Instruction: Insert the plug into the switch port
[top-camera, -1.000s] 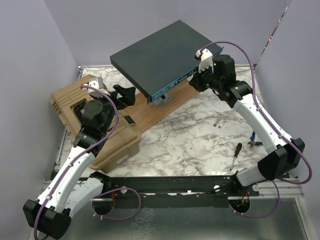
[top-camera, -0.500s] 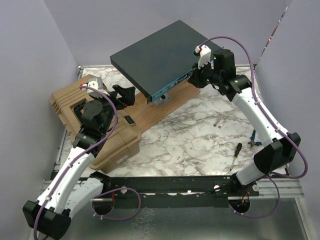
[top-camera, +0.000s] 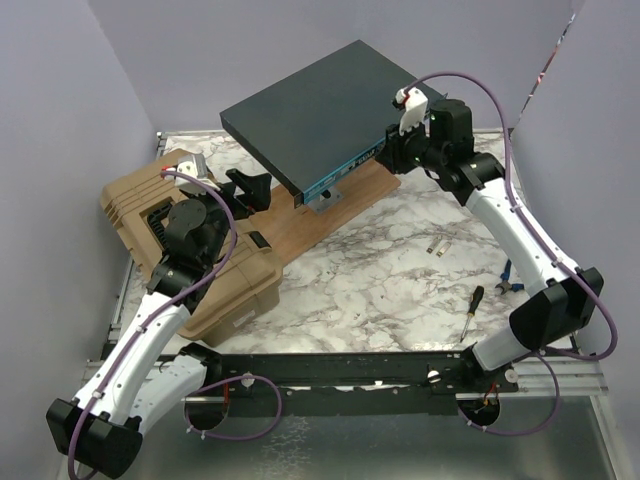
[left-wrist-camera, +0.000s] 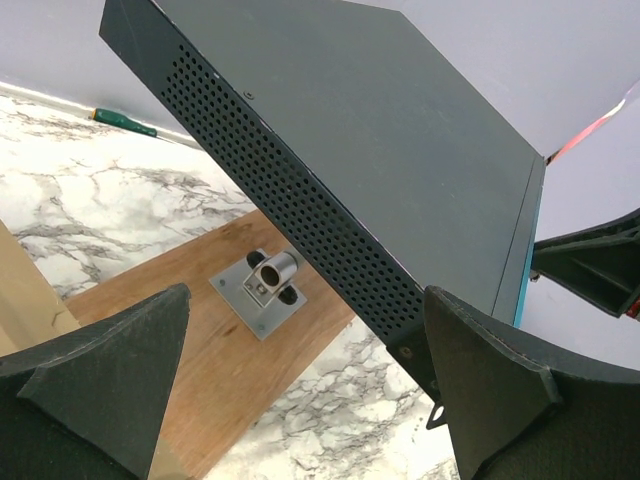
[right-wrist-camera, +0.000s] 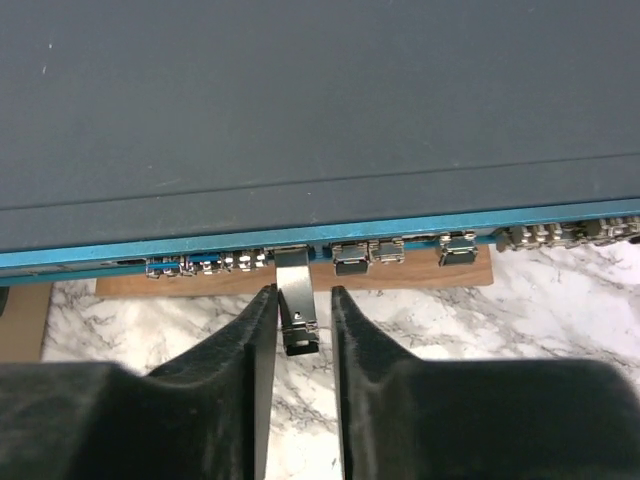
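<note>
Top view, switch (top-camera: 320, 110): a dark grey flat box at 12 o'clock of the counter (top-camera: 380, 280). Its teal front face is turned toward 5 o'clock, above a wooden board (top-camera: 310, 225).
Top view, right claw (top-camera: 393, 152): it is at the 3 o'clock end of the teal face, close against it. From here I cannot tell how the fingers stand.
Top view, left claw (top-camera: 250, 190): it is at 8 o'clock of the switch, apart from it and near the tan case (top-camera: 135, 205).
Top view, loose things: a screwdriver (top-camera: 470, 312) lies at 4 o'clock of the counter, and a small metal piece (top-camera: 437, 246) lies near 3 o'clock.
Left wrist view, left claw (left-wrist-camera: 305, 300): released, with the two fingers wide apart at 8 and 4 o'clock and nothing between them.
Left wrist view, switch (left-wrist-camera: 380, 120): it runs from 11 to 4 o'clock, raised over the wooden board (left-wrist-camera: 230, 390). The perforated side wall faces the camera.
Left wrist view, metal bracket (left-wrist-camera: 262, 290): it stands on the board at the centre, under the edge of the switch.
Left wrist view, green screwdriver (left-wrist-camera: 125, 122): it lies on the counter at 10 o'clock, beside the wall.
Right wrist view, plug (right-wrist-camera: 296, 285): a narrow silver piece pointing to 12 o'clock. Its front end meets one port in the teal face.
Right wrist view, right claw (right-wrist-camera: 302, 300): opening, letting go of the plug between its two dark fingers.
Right wrist view, switch (right-wrist-camera: 320, 100): it fills the upper half. The row of ports (right-wrist-camera: 400, 250) runs along its lower edge from 9 to 3 o'clock.
</note>
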